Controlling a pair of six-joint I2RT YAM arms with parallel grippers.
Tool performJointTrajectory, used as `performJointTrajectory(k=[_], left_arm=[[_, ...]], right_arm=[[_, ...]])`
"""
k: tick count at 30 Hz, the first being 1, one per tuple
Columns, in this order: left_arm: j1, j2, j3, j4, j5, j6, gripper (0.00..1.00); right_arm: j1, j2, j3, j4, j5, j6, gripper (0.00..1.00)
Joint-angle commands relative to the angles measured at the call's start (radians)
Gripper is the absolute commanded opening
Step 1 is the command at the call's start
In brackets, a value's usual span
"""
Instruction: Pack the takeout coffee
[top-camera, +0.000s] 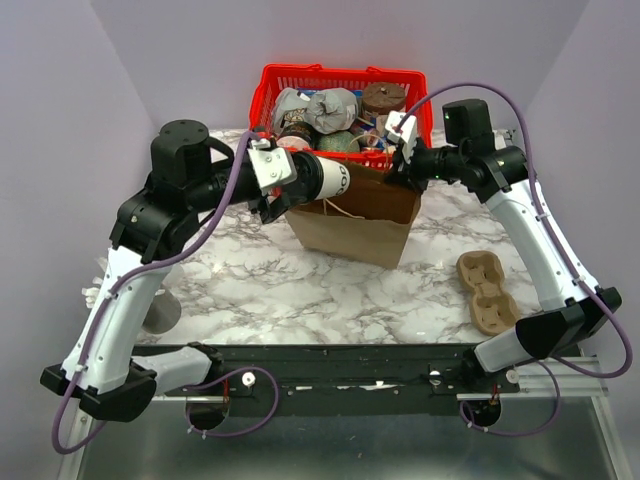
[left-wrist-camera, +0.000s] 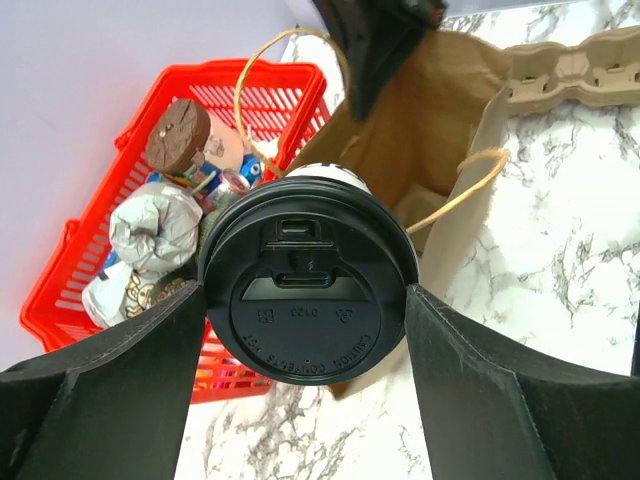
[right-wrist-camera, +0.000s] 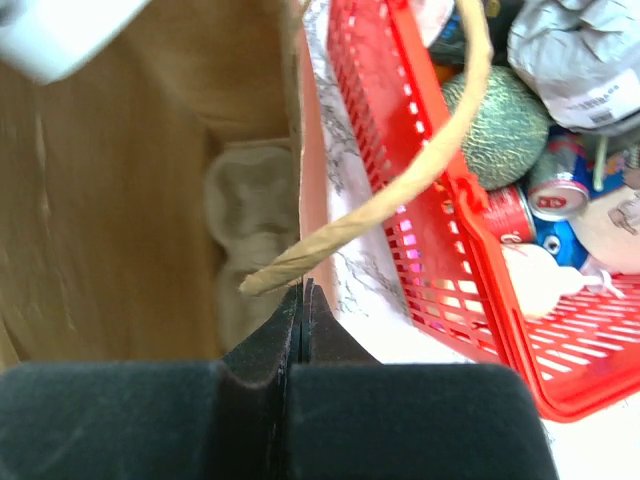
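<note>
Two grips: left jaws clamp takeout coffee (cup mostly hidden); right jaws pinch bag.

The left arm and right arm have white links, black joints, looping purple cables and black fingers.

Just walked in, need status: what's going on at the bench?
Left jaws hold the takeout coffee sideways at the mouth of the brown paper bag, not inside yet. Right jaws are shut on the bag's rim, holding it open. A pulp cup carrier lies at the bag's bottom; a red basket of groceries sits behind.
</note>
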Motion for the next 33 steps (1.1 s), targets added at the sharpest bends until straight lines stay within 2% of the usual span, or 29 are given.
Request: performJointTrajectory(k=[1,9,22,28,33], left_arm=[[-0.043,-0.01,0.011,-0.033,0.012,0.087,0.0],[-0.121,0.091,0.007,-0.055,-0.037,0.142,0.0],[-0.183,0.2,0.024,-0.132,-0.086,0.23,0.0],[-0.221,0.2,-0.073,-0.078,-0.177,0.28,0.0],[-0.273,0.166,-0.197,-0.017,-0.253,0.352,0.0]], right_arm=[[0.006,-0.029,0.032,0.072,0.061,0.054,0.0],[0.073,-0.027,0.026,0.109,0.153,-0.014,0.01],[0.146,-0.128,-0.121,0.207,0.265,-0.012,0.01],[0.15,-0.231,-0.29,0.385,0.245,0.006,0.01],[0.163,-0.286,-0.368,0.41,0.233,0.063,0.01]])
